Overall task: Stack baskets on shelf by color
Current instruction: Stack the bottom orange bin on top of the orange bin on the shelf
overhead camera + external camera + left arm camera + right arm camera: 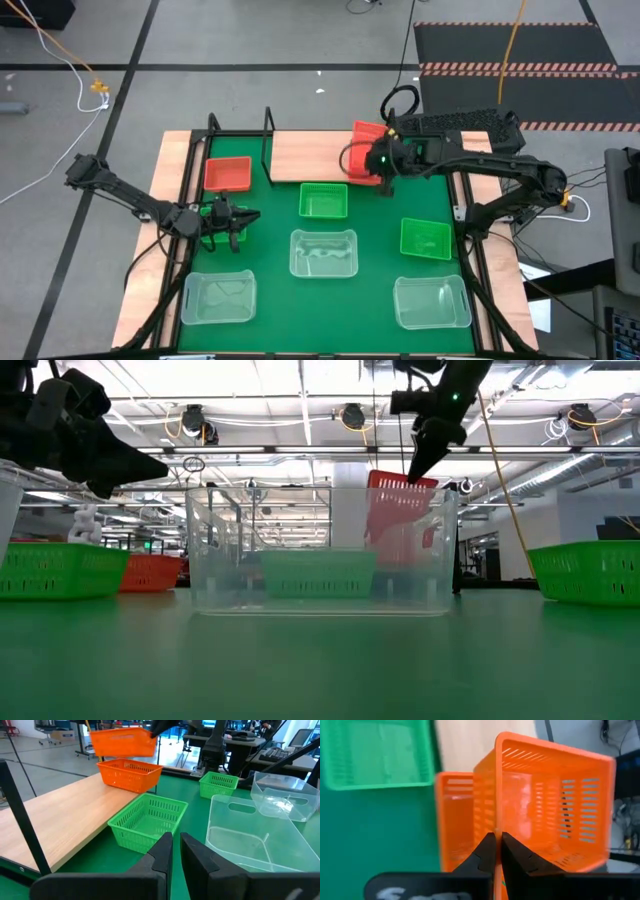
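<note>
Right claw, clamped on a tilted red plastic basket, hangs over another red basket on my light wooden shelf; left claw idles nearly closed; seven baskets remain unstacked.

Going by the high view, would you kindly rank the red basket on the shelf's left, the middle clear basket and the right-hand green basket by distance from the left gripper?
From the left gripper:
1. Red basket, just beyond it.
2. Middle clear basket, mat centre.
3. Right-hand green basket, far side.
</note>
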Robot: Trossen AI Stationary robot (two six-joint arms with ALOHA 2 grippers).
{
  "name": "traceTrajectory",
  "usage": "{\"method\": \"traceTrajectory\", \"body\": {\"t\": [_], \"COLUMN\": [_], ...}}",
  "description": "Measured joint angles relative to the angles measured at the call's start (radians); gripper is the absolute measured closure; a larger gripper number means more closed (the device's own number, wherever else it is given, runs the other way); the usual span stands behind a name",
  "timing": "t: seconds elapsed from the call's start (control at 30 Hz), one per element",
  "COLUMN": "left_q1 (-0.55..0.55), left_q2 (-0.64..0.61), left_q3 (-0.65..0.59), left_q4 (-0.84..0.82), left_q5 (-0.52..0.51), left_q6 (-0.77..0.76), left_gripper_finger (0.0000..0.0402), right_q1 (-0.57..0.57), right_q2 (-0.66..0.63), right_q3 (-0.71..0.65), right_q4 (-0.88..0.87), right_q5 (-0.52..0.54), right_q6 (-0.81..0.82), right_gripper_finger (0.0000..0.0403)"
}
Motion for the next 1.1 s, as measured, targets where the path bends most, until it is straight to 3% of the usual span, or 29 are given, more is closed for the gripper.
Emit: {"method": "traceTrajectory", "body": {"t": [0.2,0.83,1.1], "left_q1": [0.014,0.014,0.014], "left_q2": [0.000,0.000,0.000], "left_q3": [0.000,0.000,0.000], "left_q4": [0.000,-0.018,-0.018], "left_q5": [-0.002,-0.002,-0.001], "left_q6": [-0.013,-0.019,-0.024], "left_gripper_finger": [0.0364,0.0364,0.0364], "right_q1": [0.056,0.035,0.000], "right_q2": [0.013,0.021,0.021], "right_q3": [0.000,-0.071,-0.071], "right_q4": [-0.004,0.012,0.048], "right_q5": [0.019,0.014,-0.063], "right_q6": [0.046,0.083,0.100], "right_gripper_finger": [0.0395,0.0394,0.0337]}}
